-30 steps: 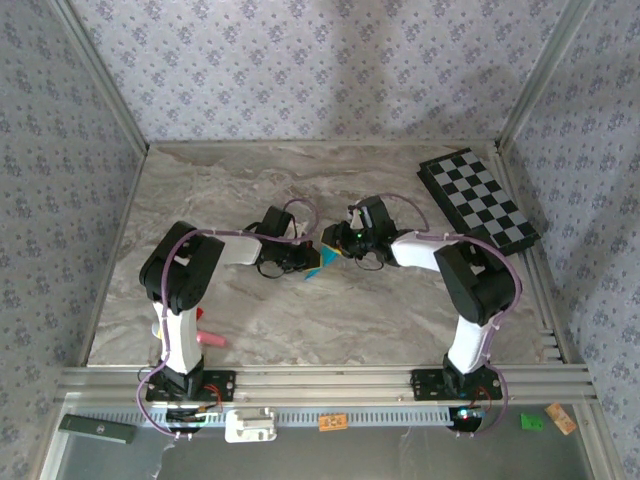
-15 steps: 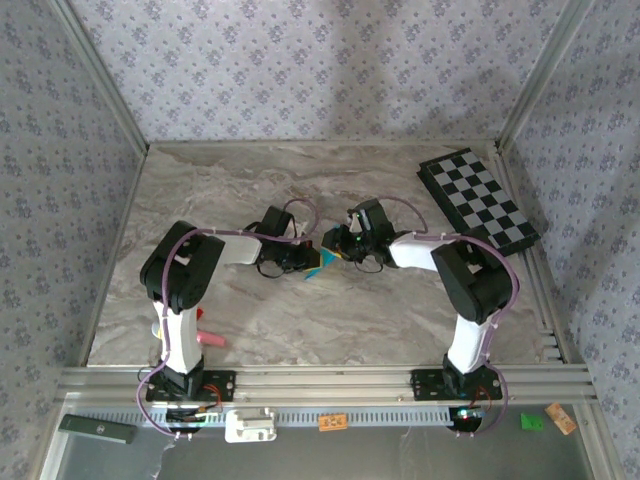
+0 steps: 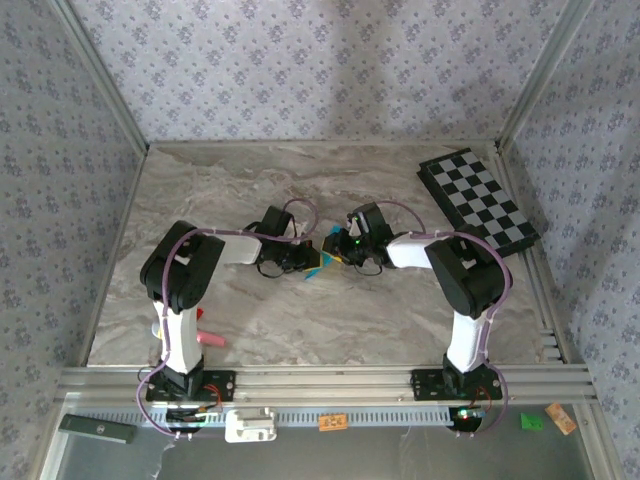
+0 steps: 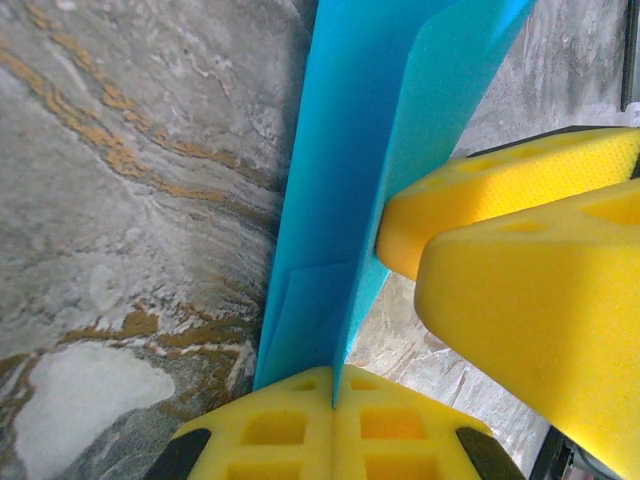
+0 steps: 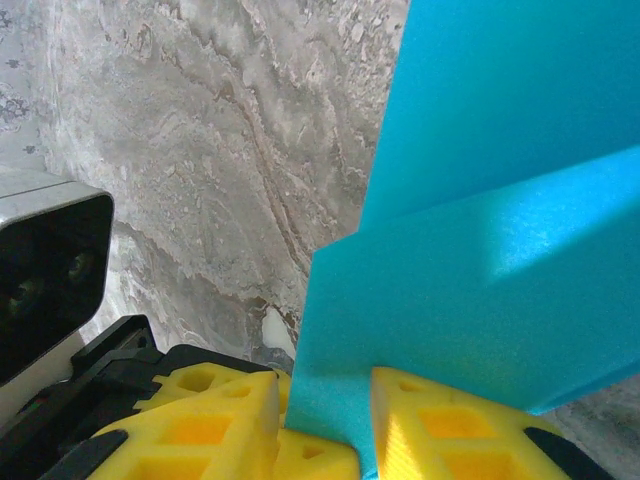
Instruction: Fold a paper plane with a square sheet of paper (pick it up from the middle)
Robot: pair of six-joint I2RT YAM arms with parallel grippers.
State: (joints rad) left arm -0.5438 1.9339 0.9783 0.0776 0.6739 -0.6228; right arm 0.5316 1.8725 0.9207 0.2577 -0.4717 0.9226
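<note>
The left tool (image 4: 335,398) clamps the folded paper (image 4: 350,150) at lower centre, and the right tool (image 5: 325,412) is part open around it. Draw them apart gently so the crease runs straight and the paper does not tear.

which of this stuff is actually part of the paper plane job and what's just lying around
In use: blue paper, part folded; left tool, clamped on it; right tool, part open around it.
Lying about: checkered board; pink thing by the left arm's base.
</note>
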